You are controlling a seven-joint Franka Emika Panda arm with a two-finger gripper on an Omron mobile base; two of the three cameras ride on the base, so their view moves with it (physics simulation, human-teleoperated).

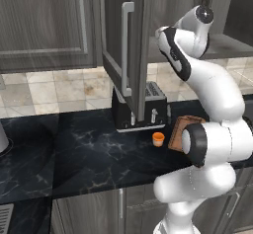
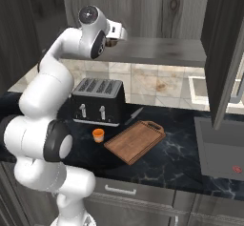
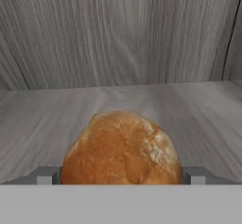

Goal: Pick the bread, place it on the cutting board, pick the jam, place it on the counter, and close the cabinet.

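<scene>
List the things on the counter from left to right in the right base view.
Toaster → jam → knife → cutting board.

One bread (image 3: 121, 148), one jam (image 2: 98, 135), one toaster (image 2: 98, 101).

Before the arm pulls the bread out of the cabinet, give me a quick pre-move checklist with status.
1. Bread between the fingertips: ok, one tip shows on each side of it.
2. Firm grip on the bread: cannot tell, contact is hidden.
3. Cabinet door open for exit: ok.
4. Cutting board free to receive it: ok, nothing lies on it.
5. Jam clear of the board: ok, it stands on the counter beside the board, by the toaster.
</scene>
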